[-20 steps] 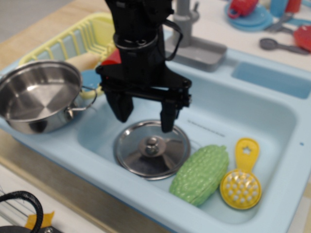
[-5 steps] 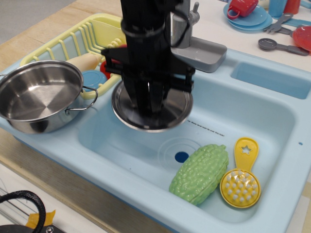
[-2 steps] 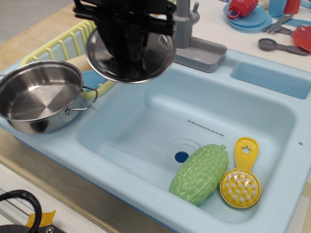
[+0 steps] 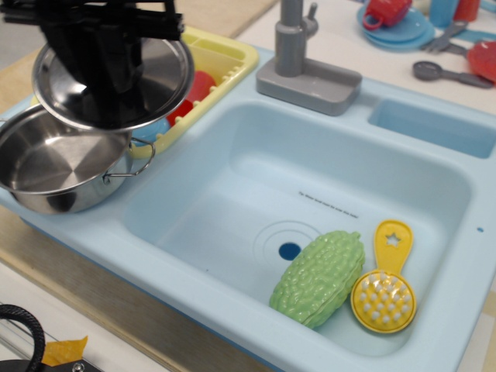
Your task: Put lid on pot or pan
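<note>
Lid [image 4: 151, 81] hangs in the air under my fingers [image 4: 108, 74], tilted a little, at about 10 o'clock in the view and partly over the far rim of the pot [image 4: 54, 167]; whether it touches that rim I cannot tell. Pot sits at 9 o'clock on the near-left corner of the pale blue sink unit [image 4: 434, 147], open and with nothing in it. Behind it, at 11 o'clock, is a yellow dish rack [image 4: 225, 58] with a red cup [image 4: 194, 93] inside. A grey tap [image 4: 298, 54] stands at 12 o'clock. In the basin, at 5 o'clock, lie a green bumpy gourd [image 4: 318, 277] and a yellow scrubber [image 4: 384, 291], touching. Wooden desk [image 4: 93, 291] edge runs along the near side. My fingers are drawn together over the lid's centre, pinching it; the knob itself is hidden beneath them
</note>
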`<control>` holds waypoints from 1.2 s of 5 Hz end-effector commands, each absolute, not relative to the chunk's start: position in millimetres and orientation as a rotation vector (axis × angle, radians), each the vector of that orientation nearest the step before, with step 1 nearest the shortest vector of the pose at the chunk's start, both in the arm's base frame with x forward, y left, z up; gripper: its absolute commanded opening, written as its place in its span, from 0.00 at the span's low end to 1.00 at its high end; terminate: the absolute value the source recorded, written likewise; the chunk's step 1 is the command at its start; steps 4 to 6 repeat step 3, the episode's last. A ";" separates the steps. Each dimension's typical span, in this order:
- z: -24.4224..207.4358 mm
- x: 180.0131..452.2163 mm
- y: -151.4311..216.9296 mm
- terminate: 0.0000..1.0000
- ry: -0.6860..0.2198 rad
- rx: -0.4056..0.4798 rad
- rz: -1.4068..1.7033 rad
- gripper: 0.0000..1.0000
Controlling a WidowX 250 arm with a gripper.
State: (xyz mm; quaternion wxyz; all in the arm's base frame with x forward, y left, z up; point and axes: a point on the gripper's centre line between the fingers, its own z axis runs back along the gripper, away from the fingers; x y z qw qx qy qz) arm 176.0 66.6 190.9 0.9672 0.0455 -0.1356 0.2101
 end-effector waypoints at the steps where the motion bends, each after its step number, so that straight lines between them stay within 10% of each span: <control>1: 186.3 158.3 91.8 0.00 -0.228 0.087 0.497 0.00; 2: 173.7 154.9 105.1 0.00 -0.210 0.063 0.503 0.00; 3: 169.5 158.8 106.7 1.00 -0.211 0.041 0.484 1.00; 6: 169.5 158.8 106.7 1.00 -0.211 0.041 0.484 1.00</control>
